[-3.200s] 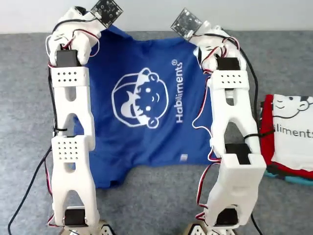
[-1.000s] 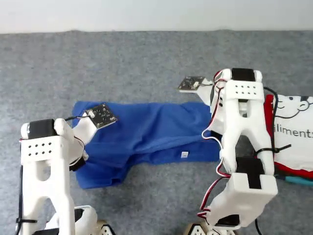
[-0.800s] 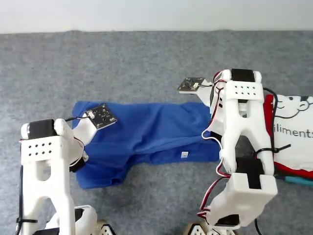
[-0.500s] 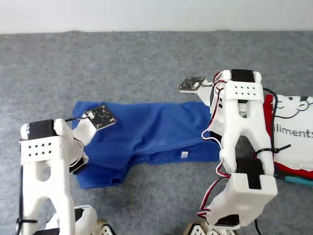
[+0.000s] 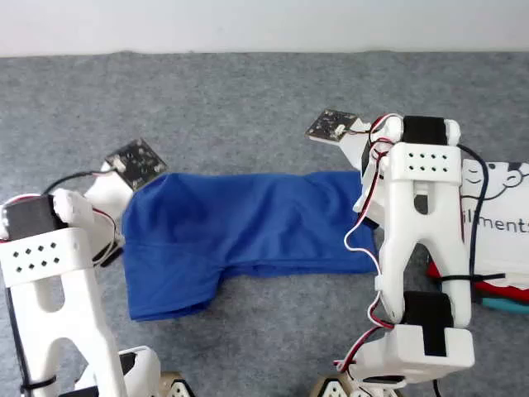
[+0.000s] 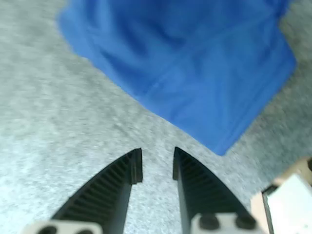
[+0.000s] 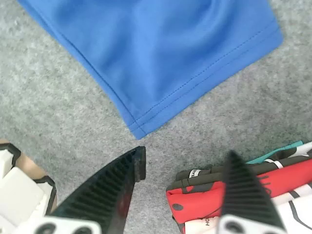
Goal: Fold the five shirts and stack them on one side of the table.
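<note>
A blue shirt [image 5: 248, 219] lies folded in half as a wide band across the middle of the grey table [image 5: 248, 99], plain side up, with one sleeve sticking out at its near left corner. My left gripper [image 6: 156, 165] hangs over bare table just off the shirt's [image 6: 195, 63] left end, narrowly open and holding nothing. My right gripper [image 7: 184, 158] is wide open and empty above the table, between the shirt's [image 7: 156, 53] right hem and the stack of folded shirts [image 7: 229, 190].
The stack of folded shirts [image 5: 496, 231] sits at the right edge, a white one on top, with red, dark and teal ones below. Both white arms rise from the near edge, one on each side of the blue shirt.
The shirt, flat with its print up at first, now lies folded in half. In the last second both grippers let go and lifted off its ends, the left one swinging outward.
</note>
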Controlling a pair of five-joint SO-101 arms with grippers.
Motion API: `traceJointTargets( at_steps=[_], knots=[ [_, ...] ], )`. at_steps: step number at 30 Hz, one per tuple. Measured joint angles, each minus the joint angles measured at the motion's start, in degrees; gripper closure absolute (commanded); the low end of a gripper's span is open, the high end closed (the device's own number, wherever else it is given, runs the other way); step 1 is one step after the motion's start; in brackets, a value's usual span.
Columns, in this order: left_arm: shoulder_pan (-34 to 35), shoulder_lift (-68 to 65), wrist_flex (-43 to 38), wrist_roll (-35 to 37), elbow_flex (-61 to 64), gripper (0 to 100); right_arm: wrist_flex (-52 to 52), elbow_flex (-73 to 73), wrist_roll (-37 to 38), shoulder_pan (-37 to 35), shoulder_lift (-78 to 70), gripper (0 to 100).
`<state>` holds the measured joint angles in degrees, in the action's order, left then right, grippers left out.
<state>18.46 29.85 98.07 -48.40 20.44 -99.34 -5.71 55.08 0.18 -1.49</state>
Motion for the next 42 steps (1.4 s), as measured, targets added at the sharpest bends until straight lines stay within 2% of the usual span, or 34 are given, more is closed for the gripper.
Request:
traceJointTargets(
  at_steps=[2, 4, 9, 16, 21, 31, 42],
  knots=[
    [-0.09, 0.00, -4.04, 5.27, -0.26, 99, 3.52, 0.00, -3.08, -0.79, -0.18, 99.5],
    [0.00, -0.26, -8.26, 10.81, 0.44, 98, 7.56, 0.00, -6.95, -2.02, -1.41, 97.2],
    [-0.53, -8.09, -16.88, 21.98, 2.99, 98, 16.26, 0.00, -15.82, -4.31, -6.86, 98.9],
    [-5.27, -23.38, -24.26, 30.86, 0.79, 98, 26.81, 0.00, -23.56, -5.27, -14.07, 98.9],
    [-7.82, -32.18, -24.70, 32.09, -6.33, 98, 32.62, 0.00, -24.18, -5.27, -17.85, 98.9],
    [-7.74, -53.98, -24.88, 32.88, -24.44, 98, 40.79, 0.00, -24.18, -5.36, -25.93, 98.9],
    [-2.37, -66.20, -19.43, 32.88, -38.15, 99, 40.97, -0.18, -24.35, -0.70, -30.07, 98.9]
  ],
)
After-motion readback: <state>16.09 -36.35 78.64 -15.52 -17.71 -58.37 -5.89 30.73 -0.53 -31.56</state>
